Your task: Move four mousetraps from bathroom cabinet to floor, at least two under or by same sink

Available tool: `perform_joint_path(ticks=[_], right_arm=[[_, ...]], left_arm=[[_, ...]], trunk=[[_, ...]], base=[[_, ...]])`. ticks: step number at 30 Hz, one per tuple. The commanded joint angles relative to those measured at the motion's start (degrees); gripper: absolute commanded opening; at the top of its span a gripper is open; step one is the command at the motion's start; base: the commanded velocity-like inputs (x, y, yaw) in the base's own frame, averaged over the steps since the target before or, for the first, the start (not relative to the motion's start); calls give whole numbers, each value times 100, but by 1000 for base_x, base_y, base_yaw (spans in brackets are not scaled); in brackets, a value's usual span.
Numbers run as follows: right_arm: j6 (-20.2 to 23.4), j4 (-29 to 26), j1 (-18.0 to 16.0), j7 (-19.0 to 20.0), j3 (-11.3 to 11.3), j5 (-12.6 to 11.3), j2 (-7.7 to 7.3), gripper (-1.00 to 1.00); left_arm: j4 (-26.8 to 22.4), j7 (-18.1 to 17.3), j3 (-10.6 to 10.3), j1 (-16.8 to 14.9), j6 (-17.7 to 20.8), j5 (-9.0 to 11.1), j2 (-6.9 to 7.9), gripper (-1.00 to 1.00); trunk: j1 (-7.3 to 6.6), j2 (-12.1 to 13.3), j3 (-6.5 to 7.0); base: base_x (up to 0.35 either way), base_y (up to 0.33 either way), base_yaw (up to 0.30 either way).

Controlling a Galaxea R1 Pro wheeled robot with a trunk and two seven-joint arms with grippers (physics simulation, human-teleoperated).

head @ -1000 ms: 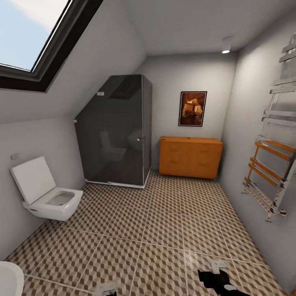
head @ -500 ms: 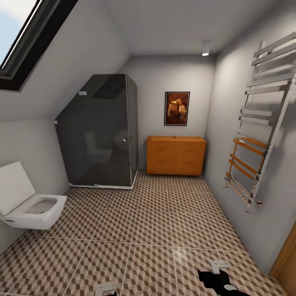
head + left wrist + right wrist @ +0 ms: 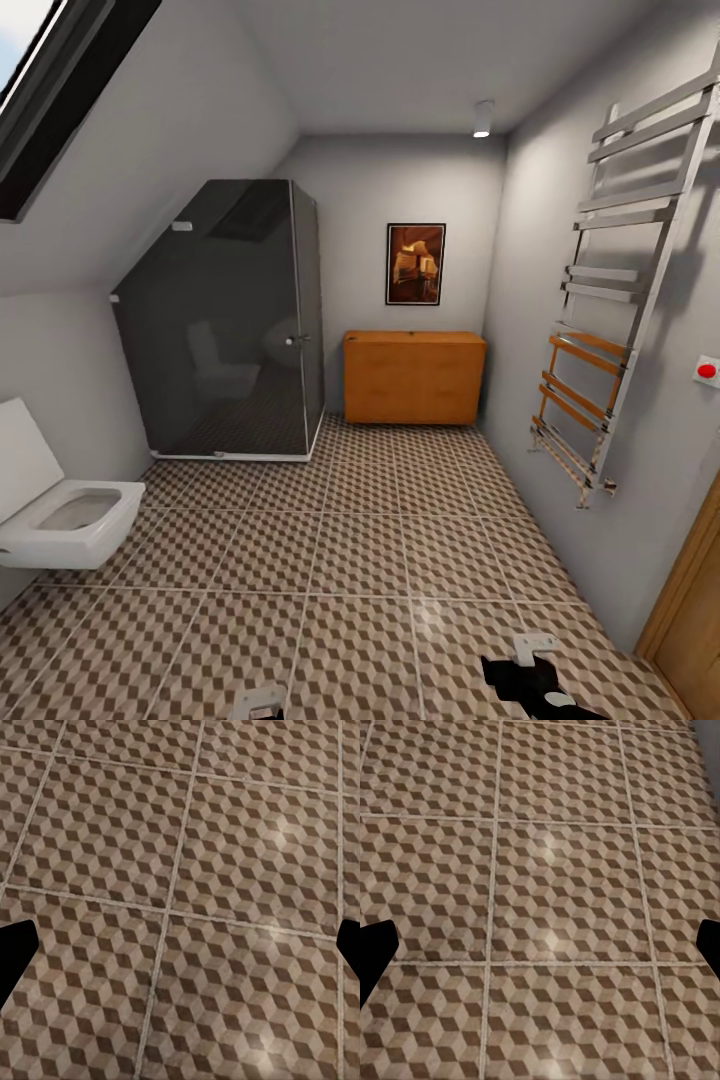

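Toilet (image 3: 65, 515) far left, dark glass shower (image 3: 225, 320) next. Cabinet (image 3: 414, 377) at back wall, drawers look shut, mousetraps presumably on top. Guessing light, stiff, snappy: pinch board edges. Towel rail (image 3: 600, 330) right. Left gripper (image 3: 258, 706), right gripper (image 3: 532, 648) low over bathroom floor (image 3: 340, 540); jaw state unclear.

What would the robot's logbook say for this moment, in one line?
phase: approaching | cabinet: far wall, shut | floor: no traps | grippers: empty, open
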Motion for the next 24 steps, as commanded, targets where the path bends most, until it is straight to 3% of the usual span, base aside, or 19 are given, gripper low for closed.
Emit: perform_joint_path(ticks=[1,24], right_arm=[[-38,24,-8,1,50,-58,2,100],[-37,24,-8,2,50,-51,2,100]], left_arm=[[24,6,-50,-8,-38,53,-3,100],[24,6,-50,-8,-38,53,-3,100]], trunk=[[3,-5,-3],[3,-5,-25]], base=[[0,0,-10],[0,0,-17]])
